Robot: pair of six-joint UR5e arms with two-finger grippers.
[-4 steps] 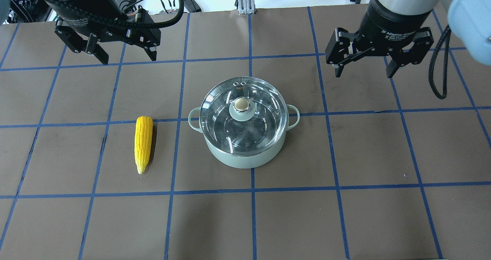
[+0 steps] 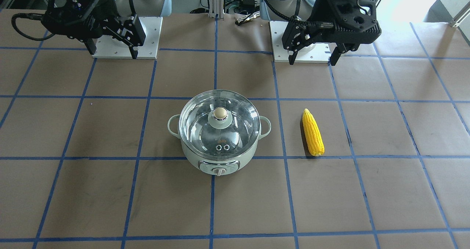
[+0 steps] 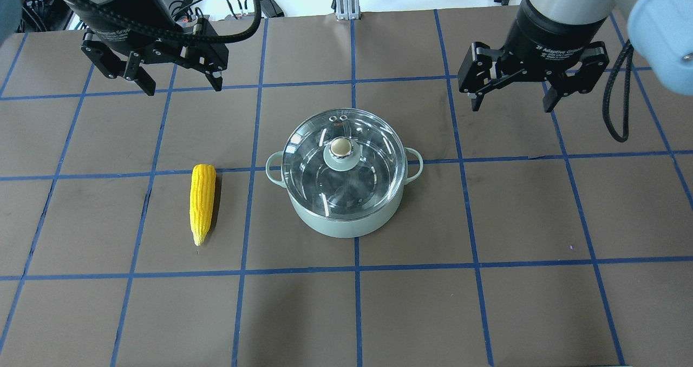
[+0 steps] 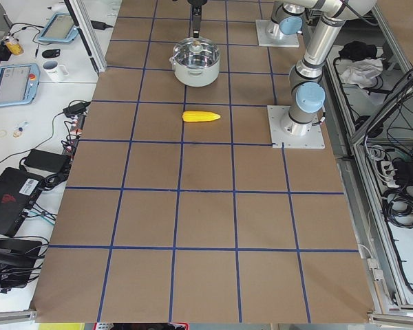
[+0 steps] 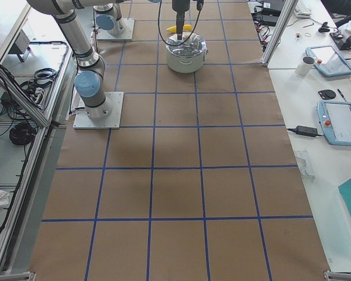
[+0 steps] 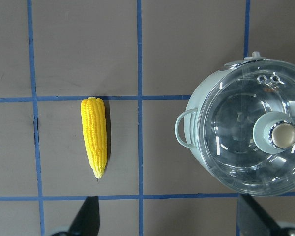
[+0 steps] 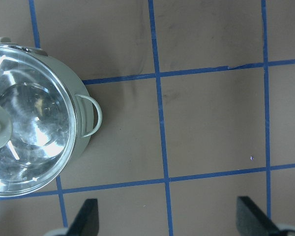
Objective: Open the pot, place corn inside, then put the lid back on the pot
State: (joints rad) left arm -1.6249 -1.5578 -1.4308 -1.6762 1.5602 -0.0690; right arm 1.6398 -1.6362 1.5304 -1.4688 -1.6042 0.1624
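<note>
- The pot (image 3: 346,225) stands near the middle of the desk (image 3: 487,313), over a blue tape line (image 3: 357,302). Its white dial (image 2: 219,172) faces away from the robot.
- The lid (image 3: 373,172) sits closed on the pot with its beige knob (image 3: 340,147) up. Its 2 vent holes (image 3: 338,118) are on the side far from the robot.
- The corn (image 3: 202,202) lies flat on the desk on the robot's left of the pot, apart from it, pointed tip toward the robot.
- The left claw (image 3: 183,87) hangs above the desk between the corn and the pot, spread wide and holding nothing.
- The right claw (image 3: 512,106) hangs to the right of the pot, likewise spread wide and empty.
</note>
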